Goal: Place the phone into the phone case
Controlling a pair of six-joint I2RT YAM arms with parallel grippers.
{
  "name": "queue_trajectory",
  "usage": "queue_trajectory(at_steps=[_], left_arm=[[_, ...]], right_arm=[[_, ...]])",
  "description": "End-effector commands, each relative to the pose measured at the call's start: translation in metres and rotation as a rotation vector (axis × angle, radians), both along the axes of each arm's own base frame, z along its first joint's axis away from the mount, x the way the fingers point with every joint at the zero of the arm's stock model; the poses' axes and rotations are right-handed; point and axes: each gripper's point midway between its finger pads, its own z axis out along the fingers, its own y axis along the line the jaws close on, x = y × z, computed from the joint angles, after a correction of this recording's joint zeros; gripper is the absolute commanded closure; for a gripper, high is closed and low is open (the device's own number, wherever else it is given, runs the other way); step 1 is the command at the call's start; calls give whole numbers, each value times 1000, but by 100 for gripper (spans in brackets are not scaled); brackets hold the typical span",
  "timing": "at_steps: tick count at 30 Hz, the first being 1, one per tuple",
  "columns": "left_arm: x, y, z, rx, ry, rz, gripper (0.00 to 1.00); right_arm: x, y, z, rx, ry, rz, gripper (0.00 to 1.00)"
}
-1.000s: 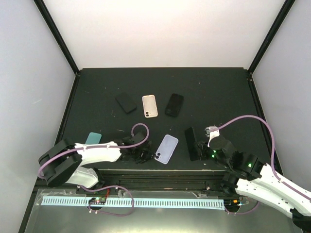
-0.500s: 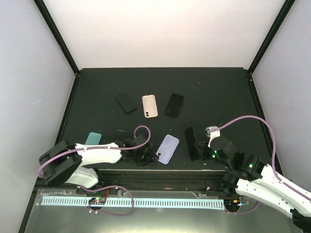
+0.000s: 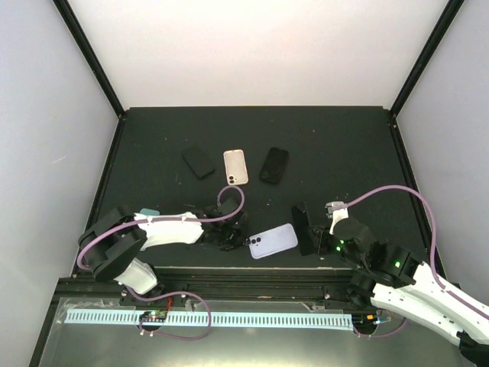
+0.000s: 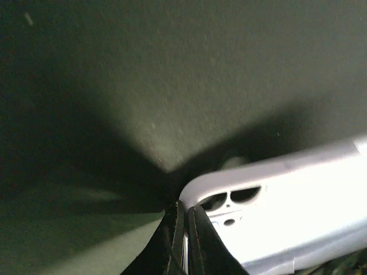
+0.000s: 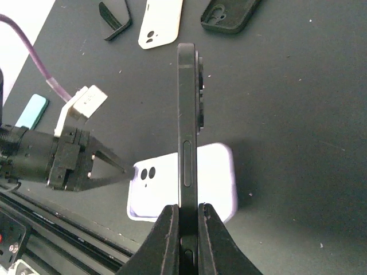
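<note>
A slim black phone (image 5: 188, 114) with a smooth, slightly glossy edge is held on its long side above the table. Its side button faces the right wrist camera and its raised lens bump points right. The right gripper (image 5: 188, 232) has its jaws clamped on the phone's lower end.

Just beside the phone, a lilac case (image 3: 273, 241) lies flat on the matte black table (image 3: 344, 145). It looks like smooth plastic, with rounded corners and two round lens holes at one end. The left gripper (image 4: 184, 220) has its thin dark jaws pressed together on the case's rim at that corner.

Farther back, well apart from the arms, three cases lie in a row: a small black case (image 3: 199, 161), a cream case (image 3: 235, 167) with lens holes, and a black case (image 3: 274, 164) with lens cut-outs. A teal thing (image 3: 150, 212) with rounded corners shows partly behind the left arm.
</note>
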Motion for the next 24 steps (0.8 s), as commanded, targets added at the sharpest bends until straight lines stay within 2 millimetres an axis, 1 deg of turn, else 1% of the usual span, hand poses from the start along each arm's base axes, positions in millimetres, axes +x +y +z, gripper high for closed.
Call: queue_trajectory(at_steps=[1,3,7,9,12,14,16,20,22,24], left_arm=[[17,19,8,122,-102,-114,99],[20,17,15,149,-142,-203,99],[26,26,23,226,-180,-336,99],[29,27,30,216,-217,-400,99],[34,20,50,192,-325,-519,98],[40,20,62,218,-381,-579,98],[43,23,69,263,-407,-643,98],[49,31,69,358,-407,-761,99],[47,32,65,370,-403,-823,99],[46,36,57,398,-399,-894,98]], right_arm=[[1,8,21,67,-32,21,99],[1,10,25,70,-34,25,99],[2,11,32,92,-40,20,99],[1,9,35,98,-45,16,99],[-3,4,38,102,-45,18,99],[-5,3,39,115,-48,22,99],[-7,4,41,126,-51,38,99],[-13,16,45,143,-60,118,99],[-16,25,45,153,-50,163,99],[-21,35,42,160,-29,215,99]])
